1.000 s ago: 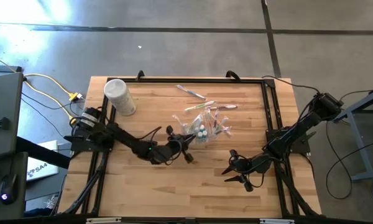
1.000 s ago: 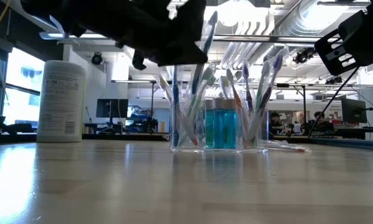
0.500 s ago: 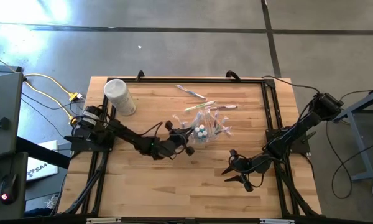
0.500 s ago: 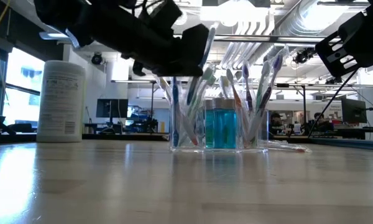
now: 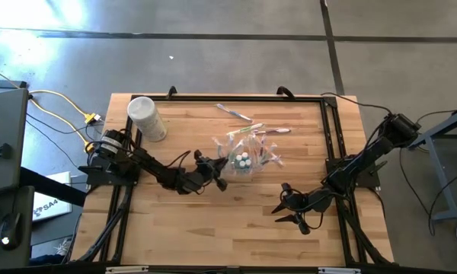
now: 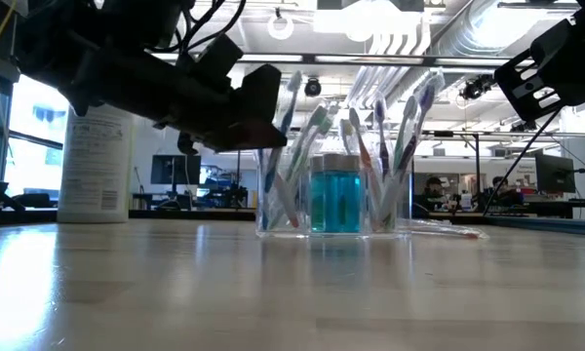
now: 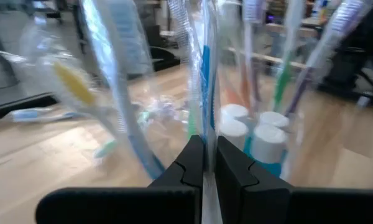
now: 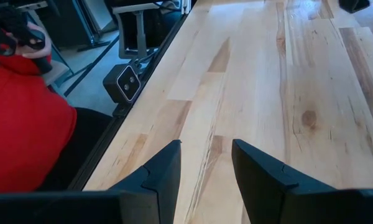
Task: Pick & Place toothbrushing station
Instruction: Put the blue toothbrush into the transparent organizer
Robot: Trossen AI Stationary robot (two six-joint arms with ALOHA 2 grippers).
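Wrapped toothbrush between left fingers [image 7: 227, 174]

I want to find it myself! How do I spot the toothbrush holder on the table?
Look near the middle of the wooden table. The toothbrushing station is a see-through box with toothbrushes sticking up and blue bottles inside, unlike the plain white tub in the corner.

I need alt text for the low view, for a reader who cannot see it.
The left pincer is shut on a wrapped toothbrush in the clear toothbrushing station, which stands on the wooden table, holding toothbrushes and a blue bottle. A white tub stands behind the left arm.
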